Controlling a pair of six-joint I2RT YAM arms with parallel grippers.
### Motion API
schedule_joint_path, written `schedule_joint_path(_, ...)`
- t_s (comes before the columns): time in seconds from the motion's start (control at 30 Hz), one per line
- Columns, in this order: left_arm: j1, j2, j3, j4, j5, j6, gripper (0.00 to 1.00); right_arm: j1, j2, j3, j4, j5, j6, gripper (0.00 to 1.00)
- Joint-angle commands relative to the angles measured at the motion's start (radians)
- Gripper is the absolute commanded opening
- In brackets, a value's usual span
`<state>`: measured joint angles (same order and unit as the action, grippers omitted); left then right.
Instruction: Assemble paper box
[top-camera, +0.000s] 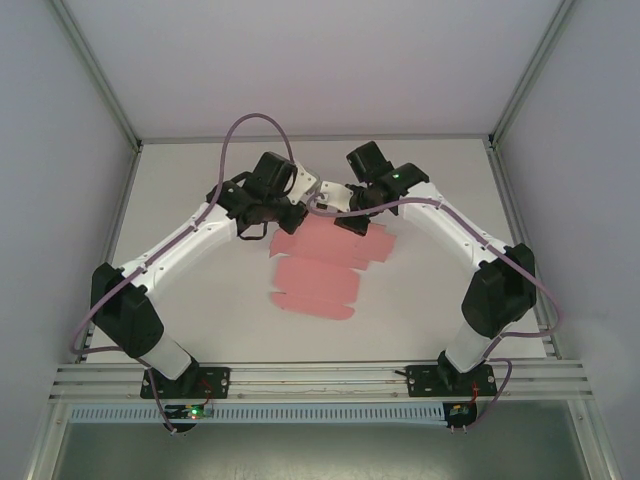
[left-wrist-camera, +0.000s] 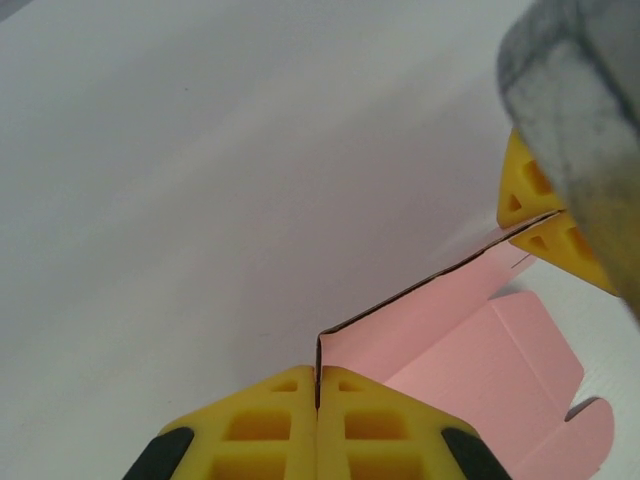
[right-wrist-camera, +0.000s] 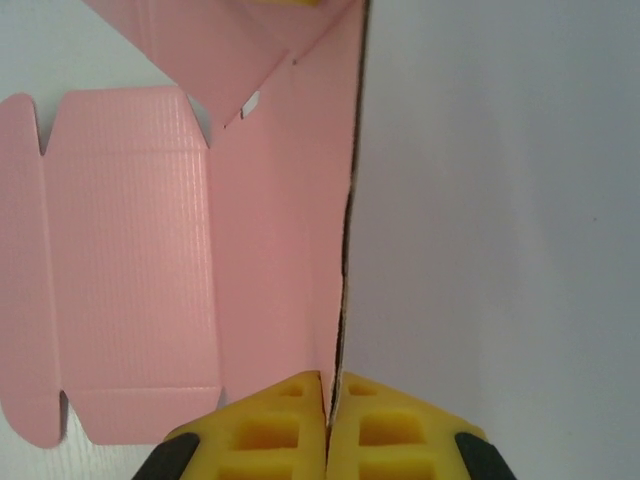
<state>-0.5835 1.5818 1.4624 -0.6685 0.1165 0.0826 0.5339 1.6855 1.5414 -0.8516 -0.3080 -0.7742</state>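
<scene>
From above, both grips are hiding beneath the wrists (top-camera: 272, 182); angling inward, the left gripper (left-wrist-camera: 317, 392) and right gripper (right-wrist-camera: 334, 392) are each clamping seemingly the raised far flap of the paper box (top-camera: 318, 274), lying on the table (top-camera: 430, 300).

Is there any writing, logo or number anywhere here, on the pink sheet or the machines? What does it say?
No readable text.
Pink card: plain, no print.
Yellow fingers: no marks.
Small boards at the arm bases: too small to read any lettering.
</scene>
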Motion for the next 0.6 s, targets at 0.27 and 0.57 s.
schedule_joint_path(0.27, -0.002, -0.068, -0.051, -0.029, 0.016, 0.630, 0.00, 0.055, 0.006, 0.010, -0.122, -0.025, -0.152, 0.00)
schedule_joint_path(0.57, 0.017, -0.057, -0.047, -0.135, 0.081, 0.792, 0.14, 0.029, -0.015, -0.001, -0.212, -0.155, -0.373, 0.00)
